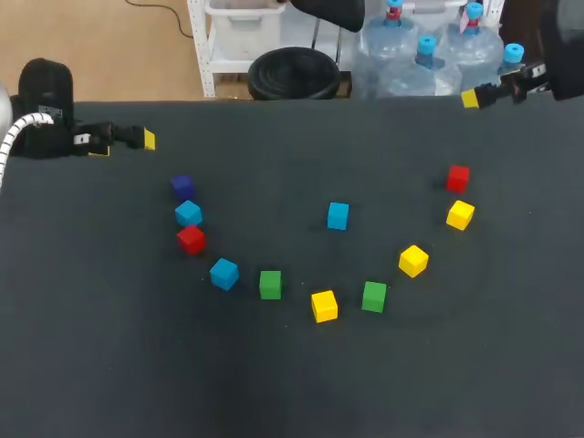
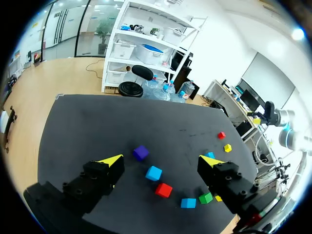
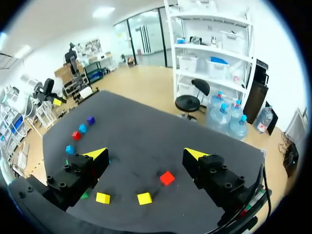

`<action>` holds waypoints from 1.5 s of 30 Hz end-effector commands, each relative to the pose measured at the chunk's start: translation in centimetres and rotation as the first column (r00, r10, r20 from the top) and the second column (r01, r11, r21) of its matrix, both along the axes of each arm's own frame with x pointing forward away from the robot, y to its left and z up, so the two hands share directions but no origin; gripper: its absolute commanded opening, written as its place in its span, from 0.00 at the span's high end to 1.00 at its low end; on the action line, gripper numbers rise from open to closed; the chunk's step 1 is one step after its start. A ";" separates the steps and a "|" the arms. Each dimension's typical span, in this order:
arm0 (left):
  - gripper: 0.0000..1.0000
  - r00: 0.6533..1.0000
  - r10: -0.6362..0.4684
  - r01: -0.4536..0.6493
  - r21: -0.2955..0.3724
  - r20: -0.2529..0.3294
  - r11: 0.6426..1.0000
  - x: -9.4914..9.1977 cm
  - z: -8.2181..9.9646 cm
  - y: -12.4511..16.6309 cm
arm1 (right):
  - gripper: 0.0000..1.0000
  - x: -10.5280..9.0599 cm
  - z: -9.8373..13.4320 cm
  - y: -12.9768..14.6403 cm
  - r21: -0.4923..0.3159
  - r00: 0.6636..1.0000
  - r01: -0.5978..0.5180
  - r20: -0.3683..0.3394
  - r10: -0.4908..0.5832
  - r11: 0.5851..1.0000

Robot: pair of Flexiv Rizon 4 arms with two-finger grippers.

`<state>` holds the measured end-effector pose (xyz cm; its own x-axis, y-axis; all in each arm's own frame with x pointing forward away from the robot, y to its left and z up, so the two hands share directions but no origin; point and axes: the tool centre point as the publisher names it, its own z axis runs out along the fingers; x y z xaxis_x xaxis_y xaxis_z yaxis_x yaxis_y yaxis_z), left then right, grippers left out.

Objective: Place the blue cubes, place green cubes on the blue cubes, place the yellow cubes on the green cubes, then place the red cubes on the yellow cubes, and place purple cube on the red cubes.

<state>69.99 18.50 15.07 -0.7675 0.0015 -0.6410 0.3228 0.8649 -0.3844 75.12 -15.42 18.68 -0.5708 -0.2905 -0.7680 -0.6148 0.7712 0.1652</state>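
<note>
Right wrist view: green cube (image 3: pixel 86 196) half hidden behind left claw.

arc of cubes (image 1: pixel 324 306), bare table (image 1: pixel 274 388) around

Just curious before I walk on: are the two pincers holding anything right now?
Left pincer: open, holding nothing.
Right pincer: open, holding nothing.
</note>
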 end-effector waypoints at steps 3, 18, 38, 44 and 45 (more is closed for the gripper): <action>0.00 1.000 -0.001 0.001 -0.002 0.002 1.000 0.0 -0.1 0.1 | 0.00 0.0 -0.3 0.0 0.054 0.998 0.006 0.061 -0.009 0.999; 0.00 0.881 -0.405 0.449 0.703 -0.245 0.552 -0.9 -4.0 -3.8 | 0.00 0.0 -0.3 0.0 0.054 0.998 0.006 0.061 -0.009 0.999; 0.00 0.439 -0.447 0.867 0.498 -0.779 -0.015 -0.3 -10.9 -7.0 | 0.00 0.0 -0.3 0.0 0.054 0.998 0.006 0.061 -0.009 0.999; 0.00 0.389 -0.384 0.902 0.431 -0.837 -0.027 -0.1 -11.6 -5.9 | 0.00 0.0 -0.3 0.0 0.054 0.998 0.006 0.061 -0.009 0.999; 0.00 0.385 -0.384 0.907 0.422 -0.839 -0.013 0.1 -11.8 -5.8 | 0.00 0.0 -0.3 0.0 0.054 0.998 0.006 0.061 -0.009 0.999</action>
<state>69.00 12.95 3.15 -0.5116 0.8200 -0.2568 0.8176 0.5564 0.1479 75.04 -15.46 18.50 -0.5246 -0.2440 -0.8156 -0.6187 0.7674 0.1684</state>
